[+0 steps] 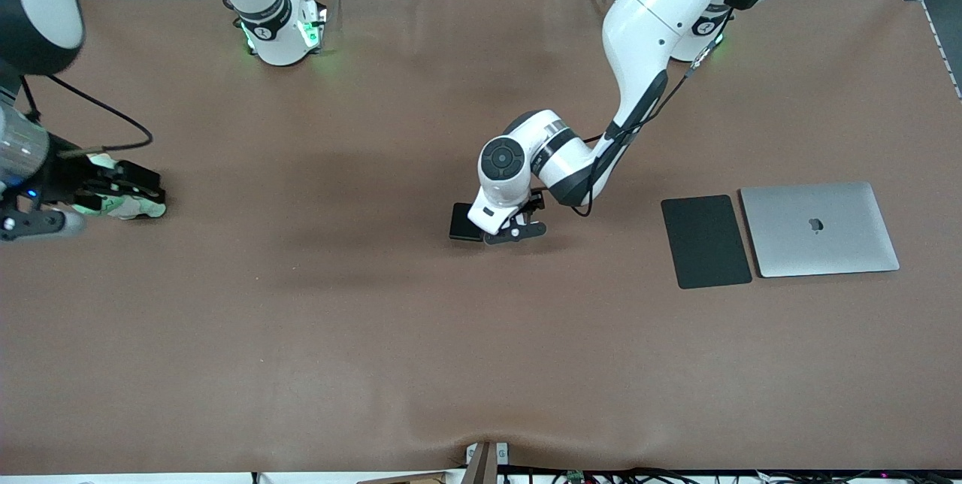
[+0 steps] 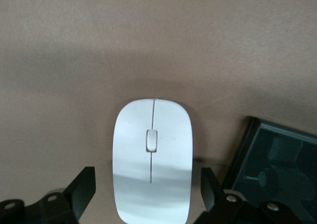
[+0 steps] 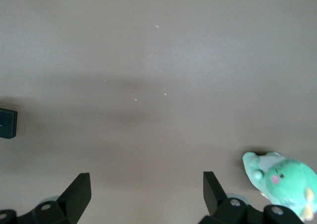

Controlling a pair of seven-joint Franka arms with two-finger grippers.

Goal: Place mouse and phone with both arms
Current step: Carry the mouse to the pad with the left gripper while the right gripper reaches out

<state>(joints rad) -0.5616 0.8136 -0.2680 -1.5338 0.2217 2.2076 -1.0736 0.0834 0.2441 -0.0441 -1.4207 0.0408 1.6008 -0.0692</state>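
Note:
The white mouse (image 2: 152, 159) lies on the brown table between the open fingers of my left gripper (image 2: 147, 177), with a gap on each side. In the front view my left gripper (image 1: 517, 227) is low at the table's middle and hides the mouse. The black phone (image 1: 464, 222) lies flat right beside the mouse, toward the right arm's end; it also shows in the left wrist view (image 2: 277, 169). My right gripper (image 1: 129, 195) is open and empty, high over the table at the right arm's end; its fingers straddle bare table in the right wrist view (image 3: 147, 182).
A green and white plush toy (image 1: 124, 206) lies on the table well below my right gripper and shows in the right wrist view (image 3: 285, 182). A large flat black mat (image 1: 706, 241) and a closed silver laptop (image 1: 819, 228) lie side by side toward the left arm's end.

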